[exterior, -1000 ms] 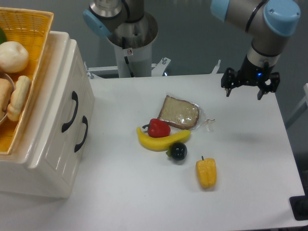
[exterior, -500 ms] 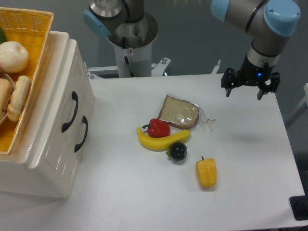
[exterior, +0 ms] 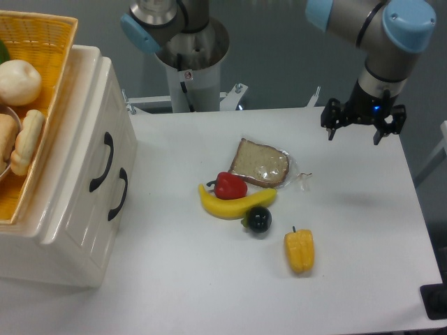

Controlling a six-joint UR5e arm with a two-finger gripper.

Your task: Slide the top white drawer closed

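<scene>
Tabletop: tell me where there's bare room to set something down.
Free: the strip between the cabinet and the banana; the right side beyond the bread slice and yellow pepper; the near edge. Crowded: the centre, around the red pepper and black fruit.

One fixed camera looks steeply down at the table (exterior: 209, 279) from its front.

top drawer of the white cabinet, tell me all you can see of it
The top drawer is glossy cream-white with a panelled front and one curved black handle. It looks nearly flush with the lower drawer front. A yellow basket sits on the cabinet above. The gripper is far off, touching nothing.
</scene>
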